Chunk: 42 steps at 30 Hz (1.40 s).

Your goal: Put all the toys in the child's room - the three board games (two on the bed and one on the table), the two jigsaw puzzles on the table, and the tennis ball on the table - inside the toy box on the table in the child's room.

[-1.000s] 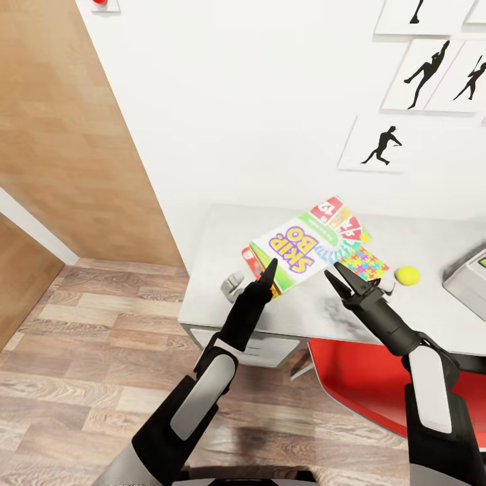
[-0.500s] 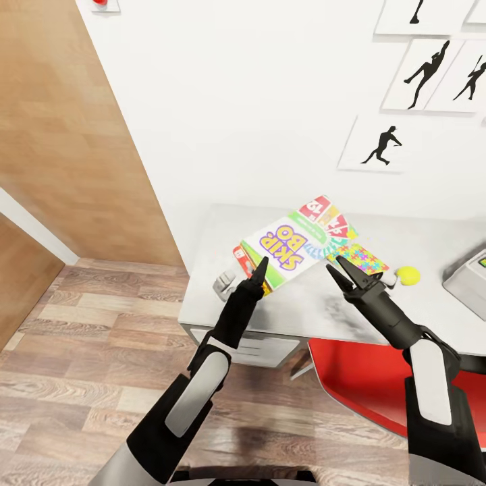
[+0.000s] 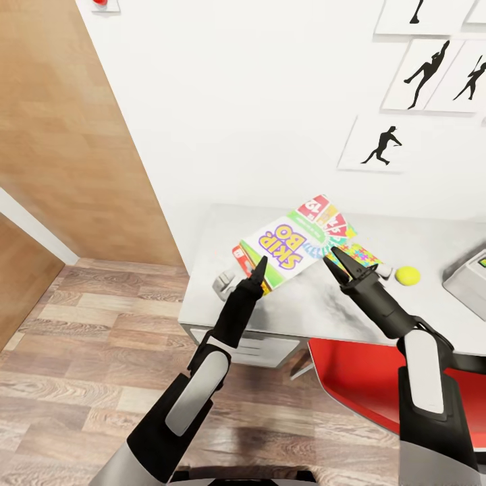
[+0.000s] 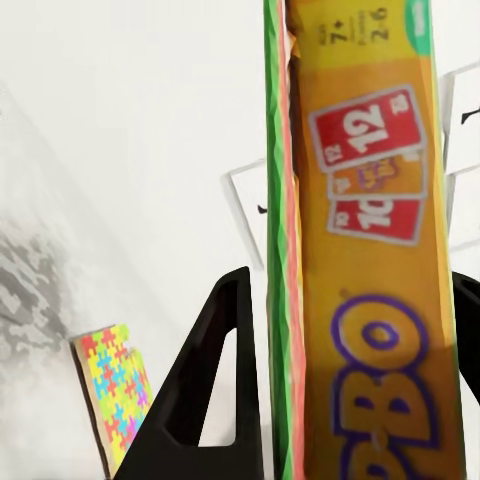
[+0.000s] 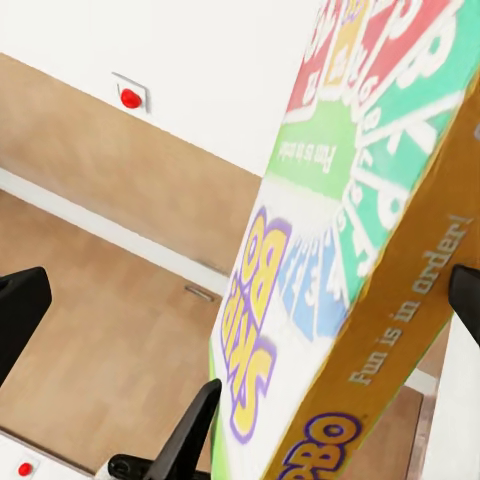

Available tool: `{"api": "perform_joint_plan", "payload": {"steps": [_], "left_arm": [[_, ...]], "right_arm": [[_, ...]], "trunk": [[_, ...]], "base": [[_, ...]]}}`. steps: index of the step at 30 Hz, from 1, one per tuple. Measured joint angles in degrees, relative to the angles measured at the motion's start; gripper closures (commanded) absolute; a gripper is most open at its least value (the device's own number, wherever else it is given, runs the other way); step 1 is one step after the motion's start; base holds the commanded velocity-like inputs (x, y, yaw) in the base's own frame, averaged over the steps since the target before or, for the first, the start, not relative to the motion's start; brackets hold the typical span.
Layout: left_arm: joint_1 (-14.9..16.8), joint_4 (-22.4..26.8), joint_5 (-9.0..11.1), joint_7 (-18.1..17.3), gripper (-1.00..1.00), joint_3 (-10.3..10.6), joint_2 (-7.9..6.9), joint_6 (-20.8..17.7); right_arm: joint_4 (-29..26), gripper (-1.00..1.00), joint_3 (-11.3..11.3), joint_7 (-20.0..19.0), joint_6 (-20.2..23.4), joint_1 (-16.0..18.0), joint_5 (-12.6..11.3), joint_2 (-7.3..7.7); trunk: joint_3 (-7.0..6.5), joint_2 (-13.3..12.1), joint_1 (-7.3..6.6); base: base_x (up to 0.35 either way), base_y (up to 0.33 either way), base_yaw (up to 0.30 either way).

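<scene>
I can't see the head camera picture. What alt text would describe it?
Of two black robot grippers, only the left gripper holds a green-yellow Skip-Bo box tilted above a pale grey table. A jigsaw puzzle and tennis ball lie on the table to the right, with a red chair below.

The flat green-yellow printed game box [image 3: 295, 244] reads "SKIP BO" in purple letters on its lid. Its orange side panel [image 4: 375, 250] bears "7+", "2-6" and red cards numbered "12" and "10". Another edge [image 5: 400, 345] reads "Fun is in order!".
</scene>
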State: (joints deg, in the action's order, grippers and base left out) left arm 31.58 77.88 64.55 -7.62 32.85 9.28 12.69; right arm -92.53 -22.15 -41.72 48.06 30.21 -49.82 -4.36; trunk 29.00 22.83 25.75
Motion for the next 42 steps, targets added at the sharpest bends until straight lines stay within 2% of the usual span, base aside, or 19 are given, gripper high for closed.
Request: {"api": "perform_joint_plan", "payload": {"steps": [10,17,18,21,33,42], "left_arm": [[0.0,0.0,0.0,0.0,1.0,-0.4,0.04,0.0],[0.0,0.2,0.1,0.0,1.0,-0.9,-0.01,0.0],[0.0,0.3,-0.3,0.0,1.0,0.1,-0.03,0.0],[0.0,0.5,-0.4,0.0,1.0,0.4,-0.08,0.0],[-0.6,3.9,-0.5,0.2,1.0,-0.3,-0.68,0.1],[-0.6,4.2,-0.5,0.4,1.0,-0.4,-0.66,0.0]], "right_arm": [[0.0,-1.0,0.2,0.2,0.0,0.1,-0.2,-0.43],[0.0,-1.0,2.3,3.2,-0.5,0.1,-0.2,-0.77],[0.0,-1.0,2.5,3.6,-1.0,0.1,0.2,-0.79],[0.0,-1.0,2.8,4.3,-1.7,0.1,0.0,-0.83],[0.0,-1.0,3.0,5.2,-2.5,0.1,0.0,-0.78],[0.0,-1.0,3.0,5.2,-2.5,0.1,0.0,-0.77]], "trunk": [[0.0,0.0,0.0],[0.0,0.0,0.0],[0.0,0.0,0.0],[0.0,0.0,0.0],[0.0,0.0,0.0],[0.0,0.0,0.0]], "base": [[0.0,0.0,0.0],[0.0,0.0,0.0],[0.0,0.0,0.0],[0.0,0.0,0.0],[0.0,0.0,0.0],[0.0,0.0,0.0]]}}
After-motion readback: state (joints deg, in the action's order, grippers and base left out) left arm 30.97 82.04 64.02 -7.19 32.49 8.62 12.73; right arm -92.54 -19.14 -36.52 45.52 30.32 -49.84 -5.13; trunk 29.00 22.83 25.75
